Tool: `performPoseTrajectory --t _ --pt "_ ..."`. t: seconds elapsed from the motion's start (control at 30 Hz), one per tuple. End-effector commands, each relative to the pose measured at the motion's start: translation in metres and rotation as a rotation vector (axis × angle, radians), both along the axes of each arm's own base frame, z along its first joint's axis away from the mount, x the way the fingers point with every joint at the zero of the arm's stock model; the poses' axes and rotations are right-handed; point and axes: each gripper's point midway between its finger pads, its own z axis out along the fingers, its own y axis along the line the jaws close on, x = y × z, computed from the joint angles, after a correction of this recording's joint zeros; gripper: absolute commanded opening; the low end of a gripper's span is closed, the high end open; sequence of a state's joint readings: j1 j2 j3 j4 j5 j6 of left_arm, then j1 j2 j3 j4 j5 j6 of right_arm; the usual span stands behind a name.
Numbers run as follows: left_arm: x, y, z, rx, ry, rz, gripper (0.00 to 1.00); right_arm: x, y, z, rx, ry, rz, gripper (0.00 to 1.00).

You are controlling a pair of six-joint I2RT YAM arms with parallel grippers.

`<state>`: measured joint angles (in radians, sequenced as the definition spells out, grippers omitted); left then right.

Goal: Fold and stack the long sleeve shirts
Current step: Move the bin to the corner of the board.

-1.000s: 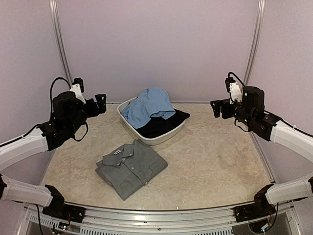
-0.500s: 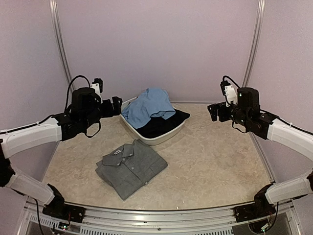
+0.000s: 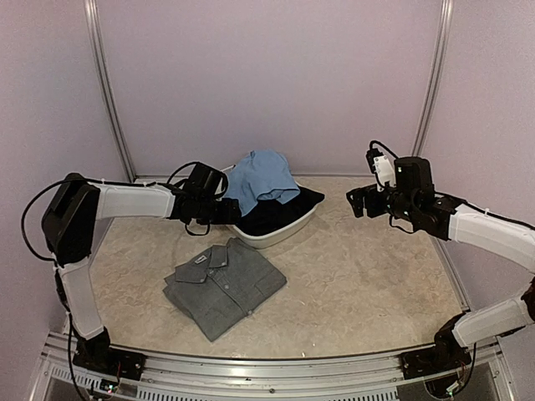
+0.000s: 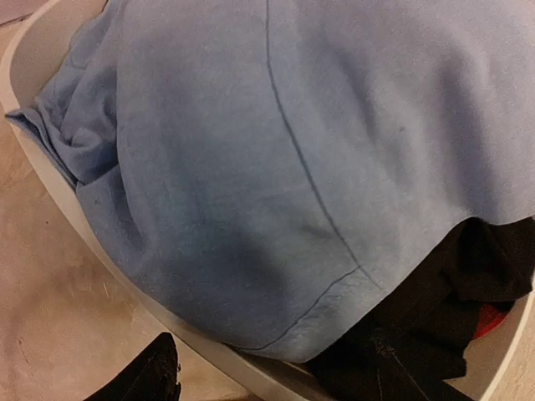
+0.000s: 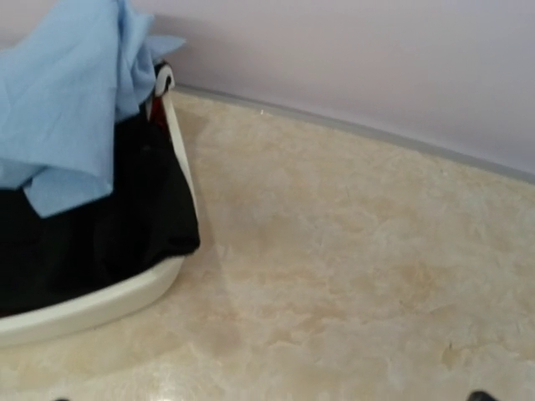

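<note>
Nearest: grey shirt [image 3: 224, 286] lies folded on table [image 3: 368, 284], collar up. That's the 1st one done and the base of the stack. Behind it sits white tub [image 3: 280, 236] w/ light blue shirt [image 3: 261, 175] heaped on top, black shirt [image 3: 288, 209] under it. Left gripper [image 3: 227, 212] is at tub's left rim by the blue hem. Wrist view shows one fingertip [image 4: 157, 380] well off-centre, so jaws apart, nothing pinched. Right gripper [image 3: 358, 201] hovers right of tub, apart from it, jaws wide, empty. Step, I'd say: pulling tub left by its rim. Next move needs a bite on tub's rim, then a pull to the left.
</note>
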<state>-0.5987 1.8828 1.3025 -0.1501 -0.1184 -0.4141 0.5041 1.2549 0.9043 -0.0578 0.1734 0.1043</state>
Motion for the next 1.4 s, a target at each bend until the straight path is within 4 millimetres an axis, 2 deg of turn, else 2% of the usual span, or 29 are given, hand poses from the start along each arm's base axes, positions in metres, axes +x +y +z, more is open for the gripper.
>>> performPoseTrajectory --t 0.0,0.1,0.23,0.43,0.53,0.63,0.7,0.77,0.9,0.97,1.07,1.13,1.27,1.37 --pt "-0.002 -0.001 -0.027 -0.046 0.114 -0.004 0.70 -0.005 0.005 -0.011 0.013 0.016 0.016 0.99" --pt "0.001 -0.001 -0.039 -0.054 0.140 -0.002 0.58 -0.004 0.007 -0.020 0.013 0.033 0.021 1.00" --pt "0.004 0.007 -0.044 -0.054 0.149 0.019 0.40 -0.003 0.010 -0.031 0.014 0.059 0.025 1.00" --pt "0.016 0.037 -0.047 -0.059 0.152 0.084 0.22 -0.003 0.011 -0.042 0.005 0.075 0.030 0.99" --pt "0.024 0.054 -0.050 -0.056 0.158 0.119 0.17 -0.003 0.011 -0.046 -0.005 0.082 0.033 1.00" --pt "0.039 0.073 -0.041 -0.062 0.136 0.163 0.09 -0.003 0.012 -0.050 -0.007 0.084 0.039 1.00" --pt "0.051 0.090 -0.039 -0.047 0.132 0.195 0.01 -0.002 0.014 -0.049 -0.001 0.077 0.046 1.00" --pt "0.059 0.107 -0.037 -0.010 0.126 0.225 0.00 -0.002 0.015 -0.049 -0.001 0.078 0.049 1.00" --pt "0.066 0.157 -0.034 0.113 0.137 0.295 0.00 -0.006 0.019 -0.049 0.023 0.077 0.078 0.99" --pt "0.062 0.184 -0.038 0.167 0.169 0.318 0.00 -0.009 0.024 -0.048 0.050 0.075 0.102 1.00" --pt "0.055 0.222 -0.034 0.237 0.190 0.364 0.00 -0.012 0.028 -0.046 0.078 0.065 0.122 1.00" --pt "0.048 0.247 -0.028 0.299 0.192 0.394 0.00 -0.012 0.030 -0.045 0.087 0.060 0.131 0.99" --pt "0.042 0.288 -0.001 0.416 0.150 0.406 0.00 -0.012 0.034 -0.045 0.099 0.060 0.152 1.00" --pt "0.039 0.314 0.006 0.473 0.163 0.406 0.00 -0.014 0.042 -0.048 0.117 0.075 0.187 1.00"
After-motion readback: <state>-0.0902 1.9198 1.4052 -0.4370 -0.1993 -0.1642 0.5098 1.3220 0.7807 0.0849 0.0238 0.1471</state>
